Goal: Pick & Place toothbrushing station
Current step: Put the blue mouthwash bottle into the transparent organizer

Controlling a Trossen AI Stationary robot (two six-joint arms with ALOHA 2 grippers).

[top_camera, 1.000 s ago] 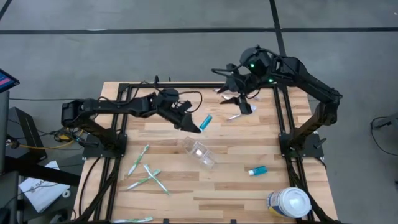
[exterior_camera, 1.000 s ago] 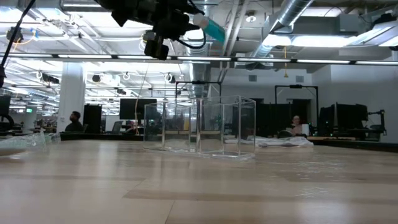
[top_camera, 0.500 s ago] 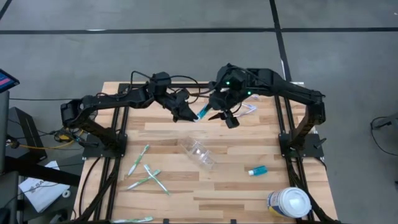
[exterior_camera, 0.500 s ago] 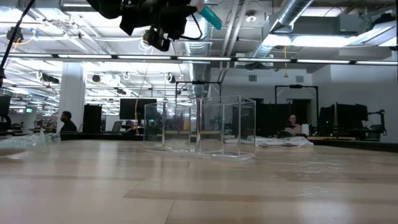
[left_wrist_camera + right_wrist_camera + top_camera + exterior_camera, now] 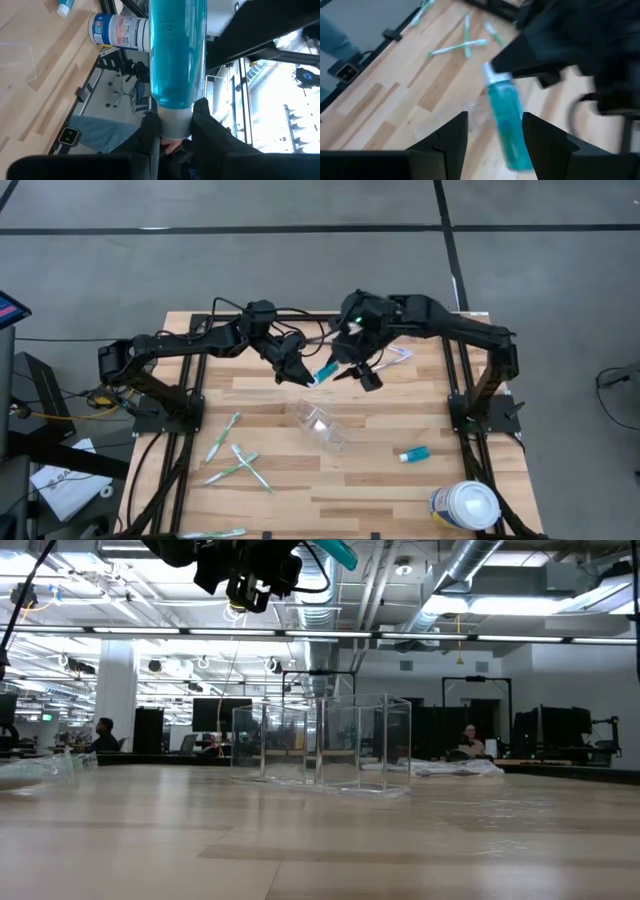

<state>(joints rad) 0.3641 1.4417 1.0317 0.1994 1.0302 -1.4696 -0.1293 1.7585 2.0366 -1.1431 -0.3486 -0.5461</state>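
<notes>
My left gripper (image 5: 299,371) hangs above the table's far middle, shut on a teal tube (image 5: 325,372) with a white cap (image 5: 175,122). The tube also shows at the top of the low view (image 5: 338,554). My right gripper (image 5: 352,372) faces it, open. Its fingers (image 5: 457,131) stand on either side of the tube's free end (image 5: 509,131); whether they touch it, I cannot tell. The toothbrushing station (image 5: 321,426), a clear plastic holder, rests on the table's middle below both grippers, and its base shows on the wood in the low view (image 5: 322,745). My left gripper pinches the tube's white cap end (image 5: 175,131) between its two fingers (image 5: 151,131). The tube runs straight on from the fingers, roughly level, toward my right gripper. It is lifted clear, high above the table.
Several toothbrushes (image 5: 233,457) lie at the near left, and one more (image 5: 214,532) at the near edge. A small teal tube (image 5: 412,453) lies right of the holder. A white-lidded tub (image 5: 466,505) stands at the near right corner. A clear packet (image 5: 392,358) lies at the far right.
My right gripper has come down from a little right of the table's far middle toward the middle, up to the tube's free end. My left gripper has risen a little and rolled, turning the tube with it; the tube stays held by its cap.
</notes>
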